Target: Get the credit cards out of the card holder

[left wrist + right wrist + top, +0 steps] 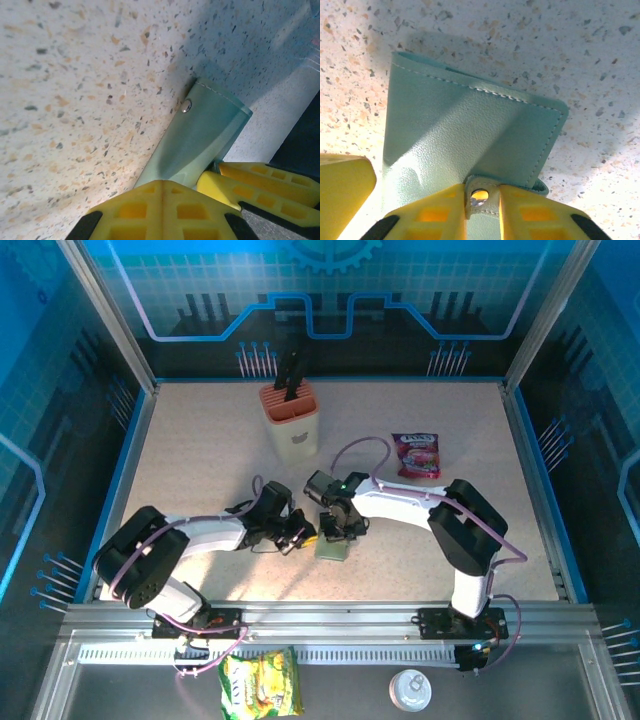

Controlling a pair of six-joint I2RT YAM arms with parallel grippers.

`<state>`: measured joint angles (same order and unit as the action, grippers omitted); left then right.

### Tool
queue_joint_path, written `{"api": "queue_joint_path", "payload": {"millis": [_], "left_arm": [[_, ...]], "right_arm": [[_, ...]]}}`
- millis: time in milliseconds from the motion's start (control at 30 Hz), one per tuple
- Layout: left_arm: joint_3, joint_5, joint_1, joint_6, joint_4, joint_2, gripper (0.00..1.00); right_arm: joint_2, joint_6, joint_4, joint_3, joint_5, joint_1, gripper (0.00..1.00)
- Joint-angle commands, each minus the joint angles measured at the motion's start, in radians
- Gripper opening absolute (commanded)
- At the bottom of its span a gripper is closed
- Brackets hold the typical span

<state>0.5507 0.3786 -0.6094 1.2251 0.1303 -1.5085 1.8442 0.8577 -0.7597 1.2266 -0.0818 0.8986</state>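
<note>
Table [200, 450]: speckled top; the work sits just near of its centre.
Arms: the left arm [200, 535] reaches in from 8 o'clock and the right arm [400, 502] from 4 o'clock, meeting over the same spot.
Bystanders: a tan knife block [290, 425] at 12 o'clock from the work and a purple snack packet [416, 455] at 2 o'clock, both well apart from it.
Card holder [334, 549]: lies flat on the table, folded shut, between the two grippers. The credit cards are, by my judgement, inside it.
Left gripper [200, 180]: jaws together, empty, just beside the holder's 9 o'clock side.
Right gripper [481, 200]: jaws a narrow gap apart, looking clamped on the snap tab [481, 182], which sits between them at the holder's 6 o'clock edge in the wrist view.
Step in hand: popping the snap, I judge.
How to do it well: keep the right pinch firm and peel the tab up and away rather than sideways. Peel slowly so the holder does not drag across the table.
Risk: the thin tab slipping out of the jaws.
</note>
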Motion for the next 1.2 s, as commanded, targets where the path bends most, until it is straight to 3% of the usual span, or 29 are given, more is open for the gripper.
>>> {"api": "queue_joint_path", "payload": {"millis": [0, 233, 533, 800, 1167], "left_arm": [[0.005, -0.012, -0.002, -0.019, -0.069, 0.018, 0.00], [0.063, -0.004, -0.050, 0.001, -0.031, -0.047, 0.00], [0.070, 0.022, -0.072, 0.034, 0.080, -0.121, 0.00], [0.038, -0.017, -0.061, 0.025, -0.059, -0.209, 0.00], [-0.092, 0.002, -0.016, 0.059, 0.135, -0.402, 0.00]], "right_arm": [[0.050, 0.001, -0.002, -0.029, -0.031, 0.019, 0.14], [0.017, -0.007, 0.058, -0.081, 0.005, 0.008, 0.00], [-0.036, 0.001, 0.180, -0.167, 0.091, -0.021, 0.00], [-0.106, 0.011, 0.186, -0.208, 0.084, -0.042, 0.00], [-0.229, 0.009, 0.182, -0.319, 0.074, -0.121, 0.00]]}}
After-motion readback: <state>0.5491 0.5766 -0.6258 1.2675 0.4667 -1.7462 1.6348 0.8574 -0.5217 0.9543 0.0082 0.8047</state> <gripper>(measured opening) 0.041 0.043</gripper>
